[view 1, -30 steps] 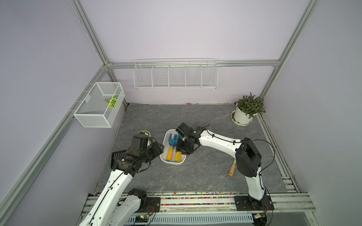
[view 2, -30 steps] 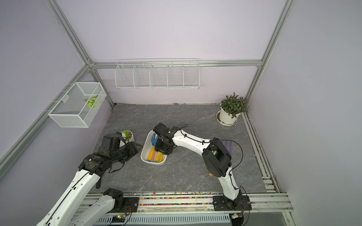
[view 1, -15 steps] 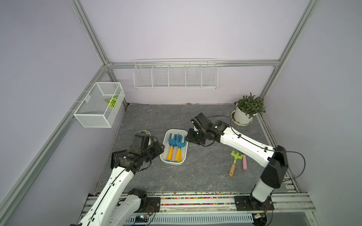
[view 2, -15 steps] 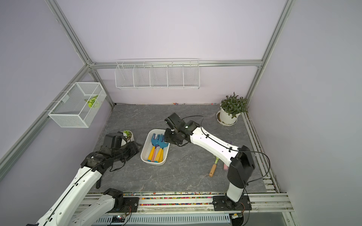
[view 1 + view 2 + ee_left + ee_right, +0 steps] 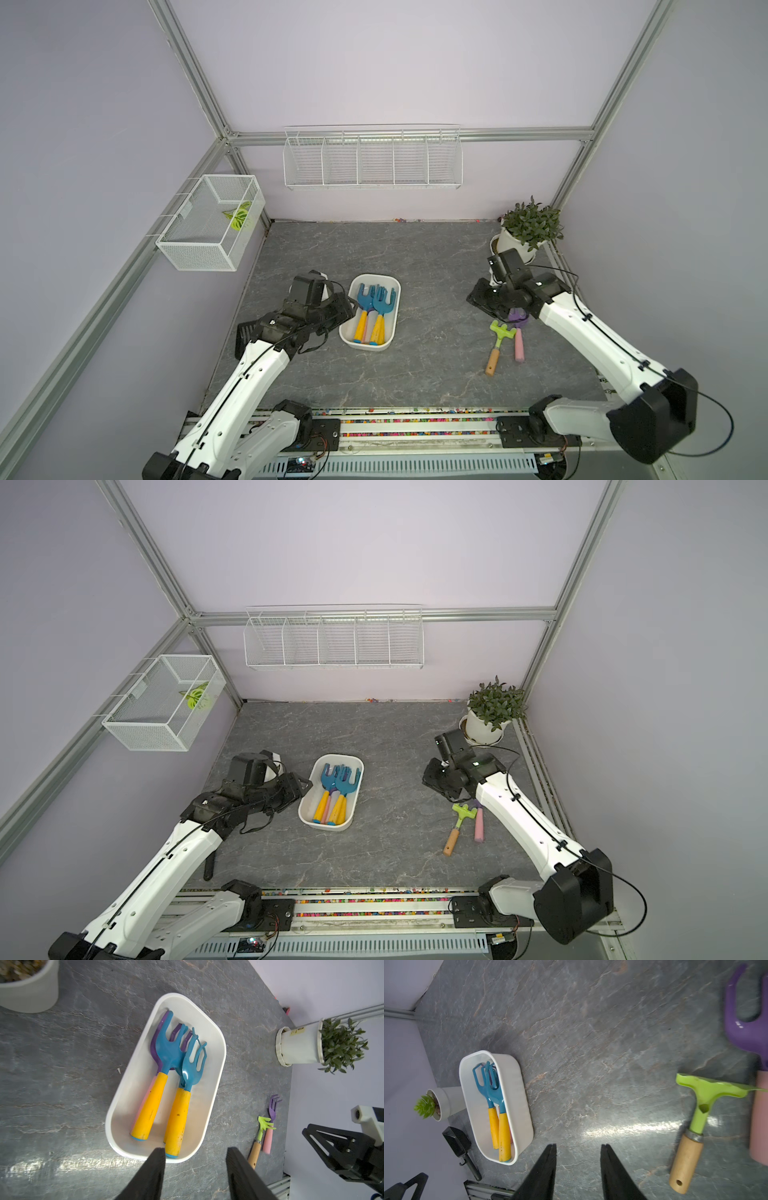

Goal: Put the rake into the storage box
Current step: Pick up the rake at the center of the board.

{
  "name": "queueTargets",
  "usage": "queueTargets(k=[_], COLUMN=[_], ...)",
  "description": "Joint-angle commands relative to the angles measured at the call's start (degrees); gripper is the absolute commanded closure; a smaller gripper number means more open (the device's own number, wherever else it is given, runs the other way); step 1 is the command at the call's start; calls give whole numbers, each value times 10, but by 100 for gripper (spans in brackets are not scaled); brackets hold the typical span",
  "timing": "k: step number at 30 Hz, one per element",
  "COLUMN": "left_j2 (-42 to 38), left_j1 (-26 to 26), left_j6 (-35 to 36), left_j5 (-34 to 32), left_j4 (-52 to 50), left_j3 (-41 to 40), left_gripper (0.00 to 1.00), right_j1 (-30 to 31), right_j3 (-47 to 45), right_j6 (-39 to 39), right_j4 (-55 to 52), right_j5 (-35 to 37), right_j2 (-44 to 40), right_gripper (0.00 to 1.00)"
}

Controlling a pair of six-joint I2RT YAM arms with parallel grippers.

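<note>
Lying outside the storage box, the green rake with its wooden handle rests flat on the tabletop near the right edge, head toward the back edge and handle toward the front edge. Just beside it, nearer the right edge and roughly parallel, lies the purple rake with a pink handle. The right arm partly hides its head in both top views, so I cannot tell how the two heads meet. The box sits left of the tabletop's middle and holds three blue rakes with yellow handles, with what seems to be a fourth, purple one beneath them.

The right tool hovers near the loose rakes' heads, on the side toward the back edge, its jaws apart and empty. The left tool hangs at the box's left side, also parted with nothing between its jaws.

The step in hand looks like a reach for a loose rake. To do it well, the right tool should turn its jaws square across the wooden handle, where a gap separates it from the pink one. It should come low enough to close around the handle without nudging the neighbour. The box is barely longer than a rake, so the carry should end with the rake lined up along the box's long side and laid on the blue ones.
</note>
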Motion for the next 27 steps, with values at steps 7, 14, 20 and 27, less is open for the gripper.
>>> queueTargets(k=[7, 14, 20, 27], left_j2=[69, 137, 198, 283], left_j1=[-57, -120, -171, -241], left_j6=[-10, -5, 4, 27], left_j5=[12, -1, -3, -4], left_j4=[57, 74, 90, 88], left_j3=[19, 57, 92, 153], left_gripper=[49, 49, 49, 51], right_j1=[-98, -105, -105, -106], right_j3=[-88, -150, -195, -220], right_j6=[-59, -51, -43, -39], right_j4=[-77, -82, -81, -109], right_j5=[-32, -29, -35, -27], right_j2=[-55, -89, -129, -175], right_gripper=[60, 60, 60, 60])
